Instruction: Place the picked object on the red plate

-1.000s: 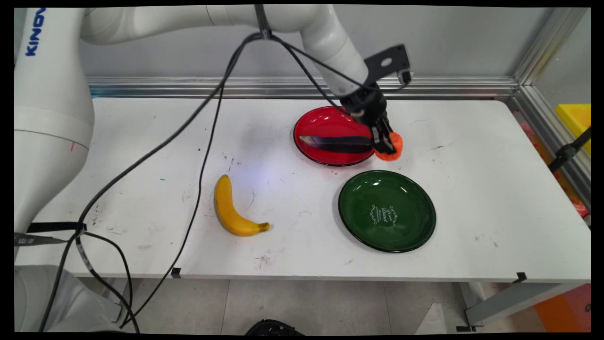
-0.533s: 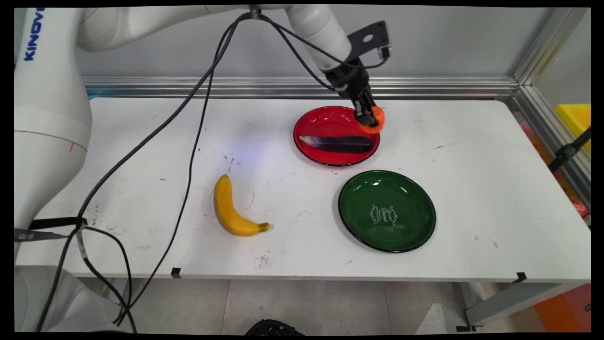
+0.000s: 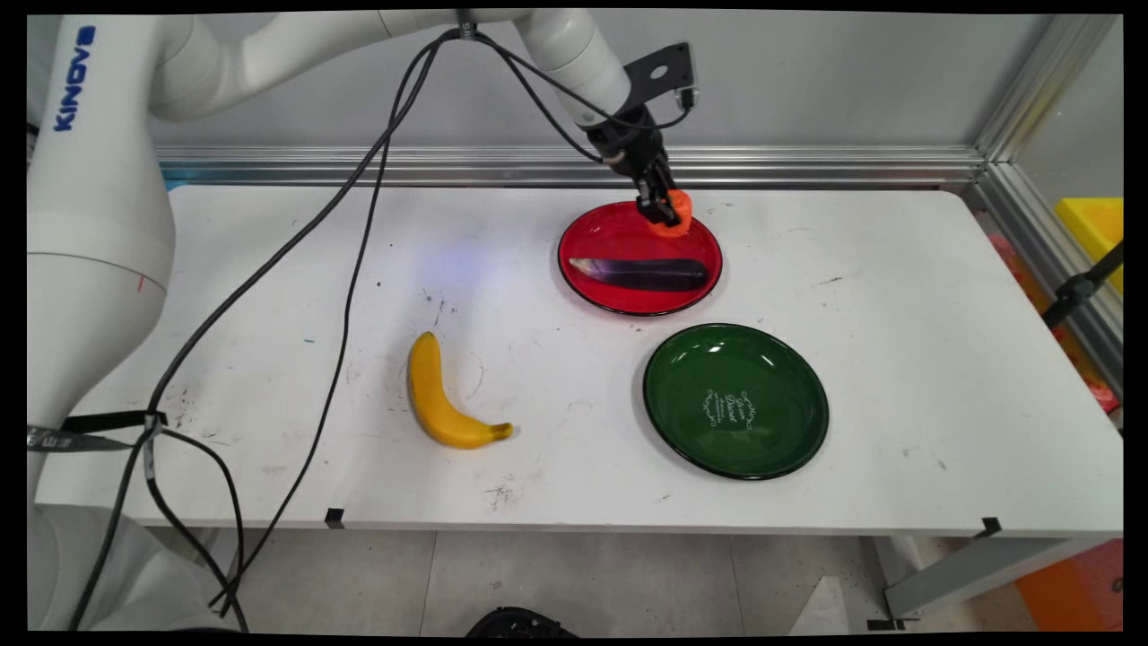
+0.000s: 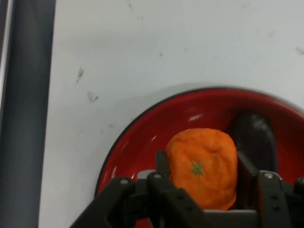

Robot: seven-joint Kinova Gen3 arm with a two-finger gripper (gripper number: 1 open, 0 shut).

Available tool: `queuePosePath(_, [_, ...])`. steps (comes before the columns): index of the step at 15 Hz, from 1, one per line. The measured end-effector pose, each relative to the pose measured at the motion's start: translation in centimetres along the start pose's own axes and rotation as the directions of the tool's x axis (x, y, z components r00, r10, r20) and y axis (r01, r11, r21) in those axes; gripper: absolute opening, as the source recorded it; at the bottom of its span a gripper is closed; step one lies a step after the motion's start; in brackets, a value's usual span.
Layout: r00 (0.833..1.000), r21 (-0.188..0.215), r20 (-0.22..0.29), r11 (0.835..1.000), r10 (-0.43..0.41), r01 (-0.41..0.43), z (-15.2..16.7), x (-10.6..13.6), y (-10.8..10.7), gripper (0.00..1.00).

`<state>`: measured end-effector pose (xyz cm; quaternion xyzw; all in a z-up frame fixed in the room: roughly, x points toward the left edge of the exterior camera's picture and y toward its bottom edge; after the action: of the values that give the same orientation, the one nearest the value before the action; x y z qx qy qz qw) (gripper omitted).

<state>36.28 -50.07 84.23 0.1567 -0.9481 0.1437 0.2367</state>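
Our gripper (image 3: 661,208), moved across to over red plate's (image 3: 601,247) far rim, fingers clamped on orange (image 4: 204,166) beside eggplant (image 3: 641,271).

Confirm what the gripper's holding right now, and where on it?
The gripper holds the orange, its jaws shut on the fruit's two opposite sides, stem end facing the hand camera, above the red plate.

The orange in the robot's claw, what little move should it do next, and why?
Probably lower it a little. The gripper is shut on the orange and holds it above the far part of the red plate. The eggplant lies across the plate's nearer half, so the spot beneath looks free. Going straight down should avoid bumping it.
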Motion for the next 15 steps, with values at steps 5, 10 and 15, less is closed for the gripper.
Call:
queuePosePath(5, [1.0,-0.005,0.016,1.0,0.0,0.0,1.1,-2.4,-1.4,0.0])
queuePosePath(10, [1.0,-0.017,0.02,1.0,-0.009,0.01,2.2,-4.0,-1.5,0.0])
queuePosePath(15, [1.0,-0.022,0.017,0.999,-0.024,0.024,3.2,-4.8,-1.5,0.0])
